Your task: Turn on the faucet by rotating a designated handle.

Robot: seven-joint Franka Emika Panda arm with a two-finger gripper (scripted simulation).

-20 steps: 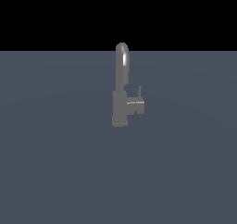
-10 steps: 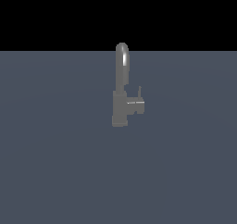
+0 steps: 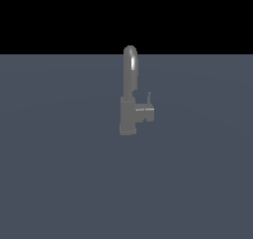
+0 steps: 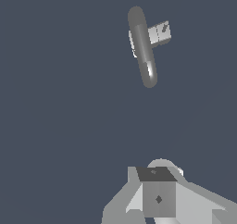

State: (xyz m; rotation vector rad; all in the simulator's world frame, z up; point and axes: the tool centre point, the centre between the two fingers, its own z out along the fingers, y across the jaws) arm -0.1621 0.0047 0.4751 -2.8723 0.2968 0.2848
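Observation:
The dull grey faucet (image 3: 129, 92) stands upright in the middle of the exterior view, with its arched spout on a blocky base. The handle (image 3: 145, 113) is a short boxy stub sticking out toward the exterior view's right, with a thin upright pin (image 3: 149, 98). In the wrist view I look down on the spout (image 4: 142, 47) and the handle (image 4: 159, 33). My gripper (image 4: 158, 195) shows only in the wrist view, well apart from the faucet and touching nothing. Its fingertips appear as one block with no gap. The arm is out of the exterior view.
A flat blue-grey surface (image 3: 59, 183) spreads all around the faucet. Above its far edge the background is black.

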